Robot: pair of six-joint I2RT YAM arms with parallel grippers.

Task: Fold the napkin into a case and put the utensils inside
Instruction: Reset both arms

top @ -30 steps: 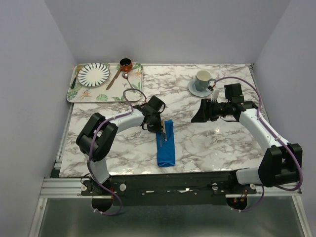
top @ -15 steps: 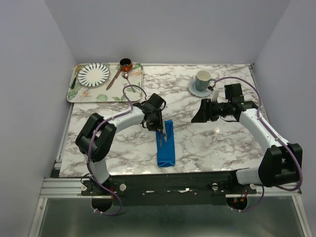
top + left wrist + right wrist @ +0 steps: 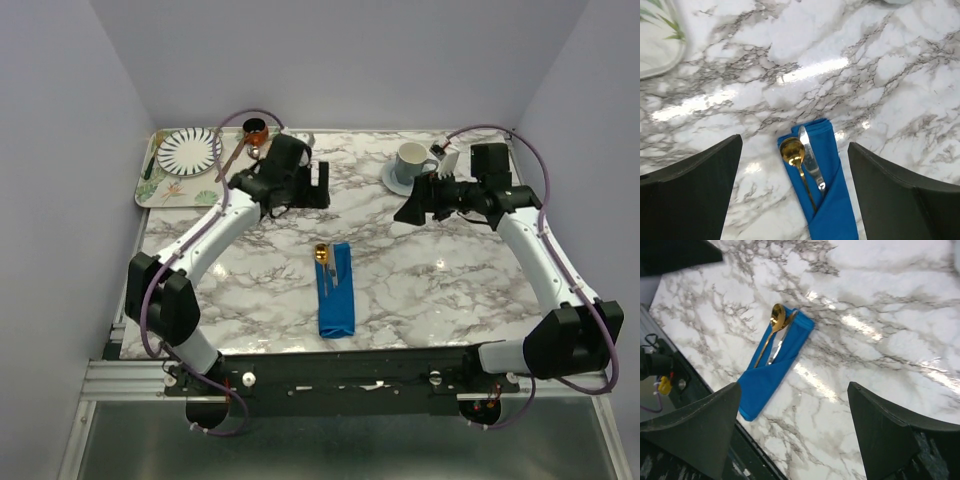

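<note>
The napkin (image 3: 336, 305) lies as a narrow blue case near the table's front middle. The utensils stick out of its far, open end: a gold spoon (image 3: 321, 253) on the left and a silver piece (image 3: 335, 274) beside it. From the left wrist I look down on the case (image 3: 835, 205), the gold spoon (image 3: 792, 151) and the silver piece (image 3: 810, 156). My left gripper (image 3: 320, 186) is open and empty, well behind the case. My right gripper (image 3: 410, 203) hangs open and empty, off to the case's back right. The right wrist view shows the case (image 3: 762, 382) with the gold spoon (image 3: 776, 316).
A floral tray (image 3: 150, 192) at the back left carries a striped plate (image 3: 189, 150), a silver spoon (image 3: 234, 157) and a small copper pot (image 3: 255, 128). A grey mug (image 3: 410, 160) stands on a saucer (image 3: 392, 183) at the back right, close to my right gripper.
My left gripper opened, let go of the utensil and drew back from the case toward the tray. The gold spoon now shows in the case. The right gripper opened wider and rose slightly.
</note>
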